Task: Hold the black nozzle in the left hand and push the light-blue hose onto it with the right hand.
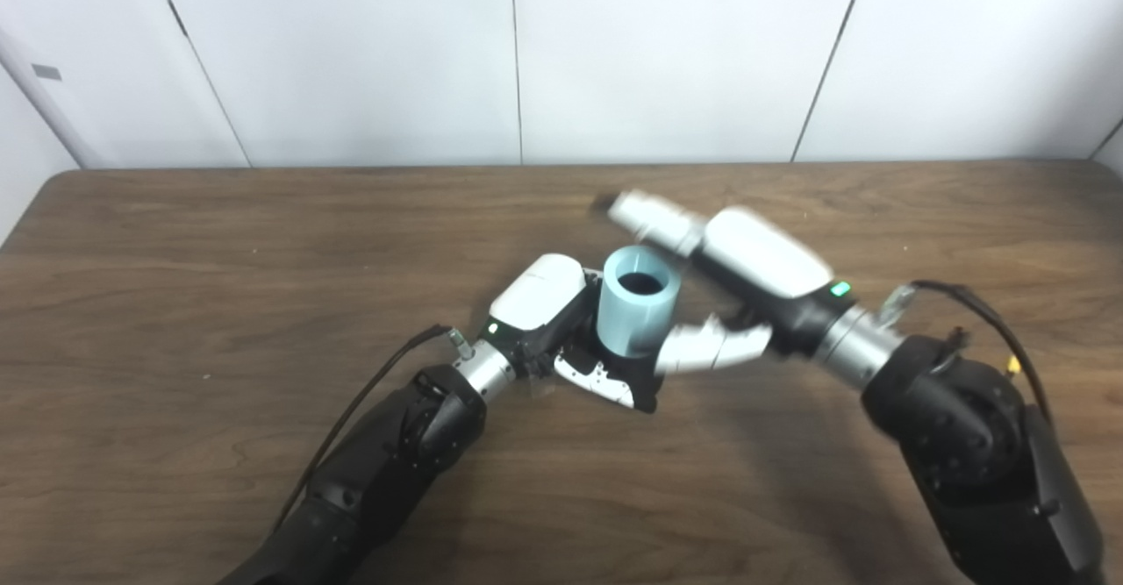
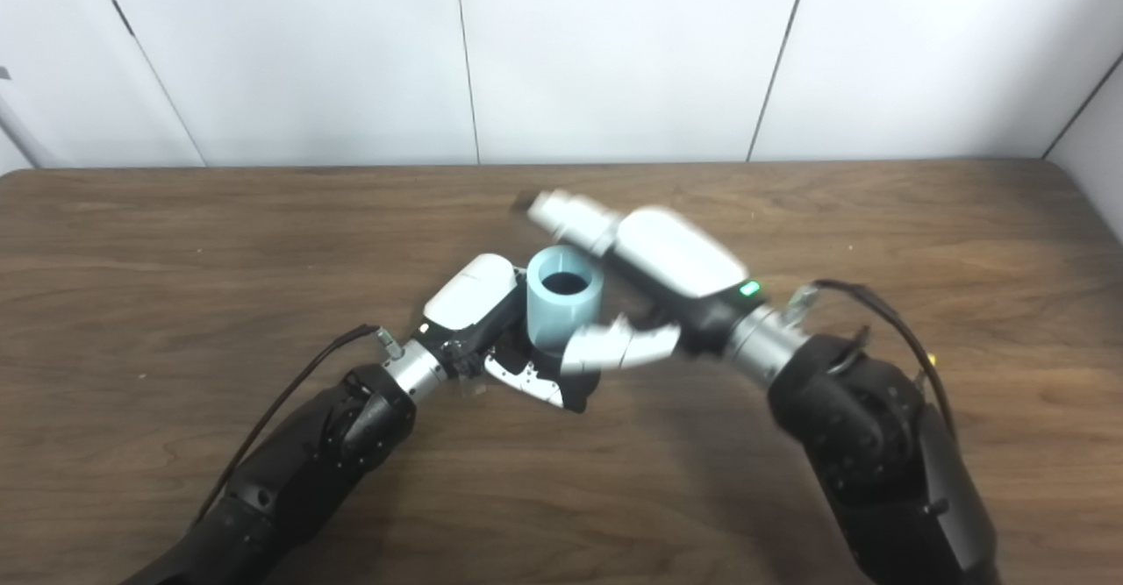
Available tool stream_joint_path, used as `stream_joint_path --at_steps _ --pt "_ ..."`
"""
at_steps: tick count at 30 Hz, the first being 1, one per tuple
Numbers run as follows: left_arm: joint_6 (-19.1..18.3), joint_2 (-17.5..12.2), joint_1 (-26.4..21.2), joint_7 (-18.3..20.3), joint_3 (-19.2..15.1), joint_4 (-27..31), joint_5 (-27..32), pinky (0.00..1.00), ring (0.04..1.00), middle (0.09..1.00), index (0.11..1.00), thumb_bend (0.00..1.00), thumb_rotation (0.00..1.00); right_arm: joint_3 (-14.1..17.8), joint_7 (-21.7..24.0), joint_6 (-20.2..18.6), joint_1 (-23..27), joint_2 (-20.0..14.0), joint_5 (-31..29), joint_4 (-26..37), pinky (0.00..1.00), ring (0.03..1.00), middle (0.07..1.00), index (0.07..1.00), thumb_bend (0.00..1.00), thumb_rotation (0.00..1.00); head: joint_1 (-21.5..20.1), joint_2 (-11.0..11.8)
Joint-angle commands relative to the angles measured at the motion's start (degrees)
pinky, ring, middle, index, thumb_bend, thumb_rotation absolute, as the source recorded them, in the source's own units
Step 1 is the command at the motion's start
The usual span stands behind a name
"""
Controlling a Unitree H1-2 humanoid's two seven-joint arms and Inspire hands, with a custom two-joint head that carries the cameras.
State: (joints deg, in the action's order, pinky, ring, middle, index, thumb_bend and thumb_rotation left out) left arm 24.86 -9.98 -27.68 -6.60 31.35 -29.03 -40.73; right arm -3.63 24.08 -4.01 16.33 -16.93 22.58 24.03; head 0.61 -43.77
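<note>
The hose (image 1: 639, 301), a short light-blue tube, stands upright mid-table (image 1: 219, 243), its open mouth facing up. The left hand (image 1: 570, 331) is just below its base, fingers closed round something; the nozzle is hidden. The right hand (image 1: 728, 296) is blurred, fingers spread past the rim, thumb beside the wall. The hose looks light, slightly yielding; I'd grip its side wall.

Right hand (image 1: 733, 282) motion-blurred; we cannot tell its finger posture. Black nozzle hidden from us below light-blue hose (image 1: 639, 301), inside left hand (image 1: 561, 326) grip. Hose's lower end in view just above left hand's fingers (image 1: 605, 383). Both arms cut off at bottom edge.
</note>
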Motion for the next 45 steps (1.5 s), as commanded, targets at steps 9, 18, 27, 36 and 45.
stream_joint_path --at_steps 9,18,27,36,45 --pt "-1.8 -0.9 7.4 2.1 2.6 -5.5 -1.8 0.35 0.38 0.484 0.517 0.5 0.0 11.7 -12.2 -6.1 6.7 7.3 -19.5 0.4 0.69 0.88 0.962 1.0 0.68 0.65 0.1 -0.2" --pt "-2.5 -1.1 7.6 3.0 2.6 -4.7 -1.8 0.33 0.371 0.475 0.533 0.5 0.0 12.4 -16.2 -14.6 5.3 9.2 -23.7 2.8 0.67 0.842 0.925 0.974 0.47 0.49 0.0 -0.2" --pt "-3.1 -0.9 7.8 2.3 2.2 -4.7 -1.9 0.33 0.371 0.481 0.54 0.5 0.0 10.5 -14.7 -14.1 -0.6 7.4 -25.5 -5.3 0.46 0.613 0.766 0.749 0.6 0.13 0.4 0.3" --pt "-5.3 -2.1 8.9 1.0 -0.1 0.9 -2.7 0.35 0.434 0.461 0.523 0.52 0.0 7.6 -16.2 -14.1 -4.4 10.0 -26.1 -6.1 0.41 0.574 0.759 0.738 0.64 0.21 0.0 0.8" --pt "-12.4 -3.1 11.4 6.6 -6.1 13.5 1.1 0.59 0.725 0.761 0.74 0.83 0.27 8.7 -18.7 -13.8 -7.4 13.1 -27.7 -7.9 0.42 0.597 0.786 0.781 0.55 0.24 -0.3 1.3"
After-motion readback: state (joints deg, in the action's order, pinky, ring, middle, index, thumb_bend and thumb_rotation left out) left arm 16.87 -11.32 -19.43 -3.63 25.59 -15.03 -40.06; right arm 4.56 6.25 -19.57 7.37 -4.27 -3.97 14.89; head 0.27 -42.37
